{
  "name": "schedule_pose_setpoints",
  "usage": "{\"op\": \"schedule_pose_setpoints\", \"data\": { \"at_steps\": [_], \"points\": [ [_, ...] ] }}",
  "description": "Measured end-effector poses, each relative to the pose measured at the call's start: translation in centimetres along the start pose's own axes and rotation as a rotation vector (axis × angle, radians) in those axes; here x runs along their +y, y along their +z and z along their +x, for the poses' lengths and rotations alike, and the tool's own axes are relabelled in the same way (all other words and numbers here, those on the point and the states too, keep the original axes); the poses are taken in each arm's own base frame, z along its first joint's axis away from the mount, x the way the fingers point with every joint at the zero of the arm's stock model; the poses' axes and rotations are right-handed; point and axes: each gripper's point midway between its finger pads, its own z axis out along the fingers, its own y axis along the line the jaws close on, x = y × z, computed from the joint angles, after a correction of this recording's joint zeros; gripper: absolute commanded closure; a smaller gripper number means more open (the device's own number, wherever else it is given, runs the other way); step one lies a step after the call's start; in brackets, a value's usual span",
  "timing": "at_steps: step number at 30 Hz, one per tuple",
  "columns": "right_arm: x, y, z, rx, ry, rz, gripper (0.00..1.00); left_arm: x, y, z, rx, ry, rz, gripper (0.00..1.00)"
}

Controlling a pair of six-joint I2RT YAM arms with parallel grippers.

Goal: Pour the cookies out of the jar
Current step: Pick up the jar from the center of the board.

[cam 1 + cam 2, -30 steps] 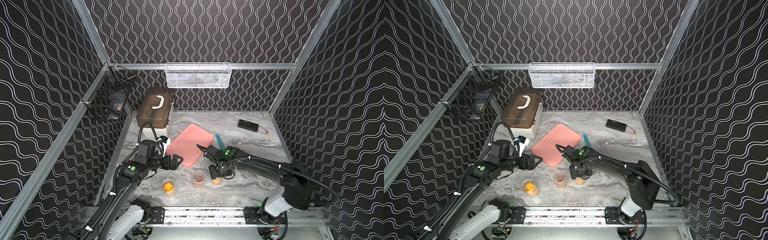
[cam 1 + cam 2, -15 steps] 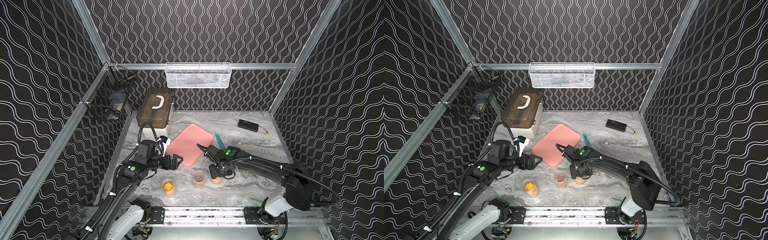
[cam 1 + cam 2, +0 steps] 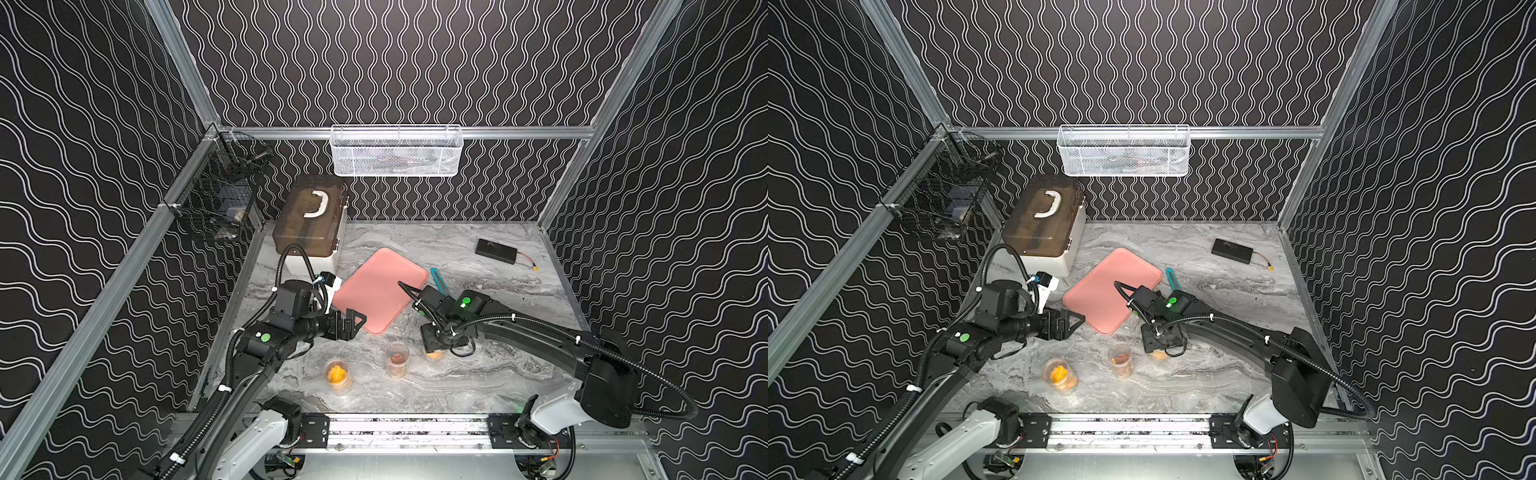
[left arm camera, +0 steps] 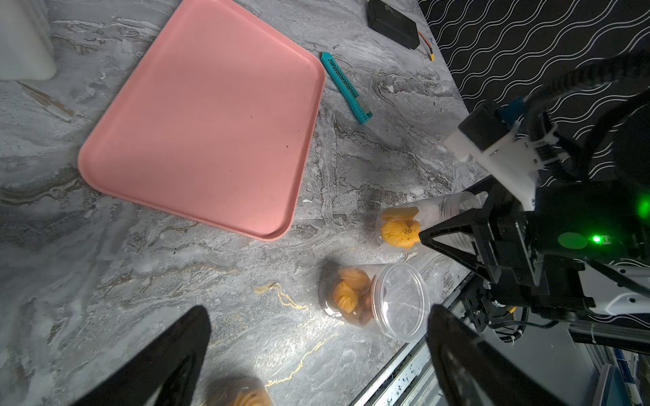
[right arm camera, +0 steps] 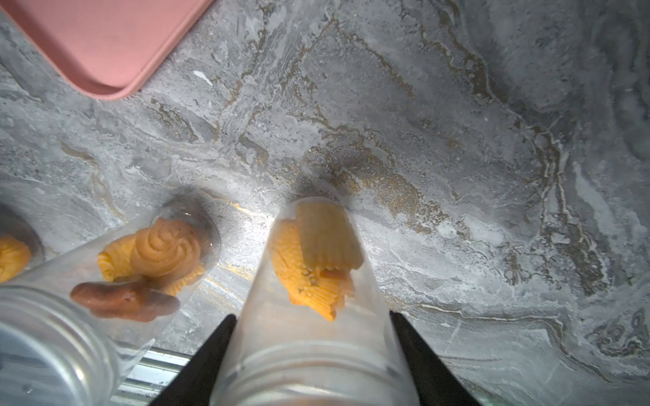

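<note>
Right wrist: gripper (image 5: 312, 315) around jar (image 5: 316, 372)

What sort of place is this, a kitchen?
Probably a robot test booth: two robot arms on a metal rail, patterned black walls enclosing a marble-look table, and props like cookie jars and a pink tray.

top views: high front, looking down, far | wrist views: close, downward | shared: pink tray (image 4: 197, 116)
</note>
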Motion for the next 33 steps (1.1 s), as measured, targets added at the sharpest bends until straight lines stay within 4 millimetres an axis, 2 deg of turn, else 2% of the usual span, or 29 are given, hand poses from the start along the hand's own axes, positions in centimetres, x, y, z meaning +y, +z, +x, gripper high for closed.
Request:
{"op": "schedule_pose_setpoints", "data": {
  "at_steps": [6, 10, 15, 22, 28, 33],
  "points": [
    [-0.8, -1.0, -0.8, -0.019, 0.032, -0.034, 0.41, -0.1, 0.3, -0.6, 0.013, -0.011, -0.001, 0.01],
    [-2.0, -2.2, -2.0, -0.046, 0.077, -0.072, 0.42, -0.5, 0.9, -1.0, 0.021, -0.055, 0.030, 0.01],
    [-3.3, -4.0, -3.2, -0.081, 0.140, -0.136, 0.42, -1.5, 1.3, -1.6, 0.011, -0.111, 0.095, 0.01],
    [-4.8, -6.1, -4.1, -0.116, 0.223, -0.236, 0.42, -3.0, 0.9, -2.8, -0.014, -0.157, 0.179, 0.01],
    [-4.5, -7.2, -4.4, -0.121, 0.254, -0.326, 0.42, -3.8, 0.3, -3.4, -0.030, -0.184, 0.233, 0.01],
    [-4.1, -8.0, -4.6, -0.129, 0.263, -0.383, 0.42, -3.7, 0.1, -3.6, -0.039, -0.217, 0.267, 0.01]
  ]
}}
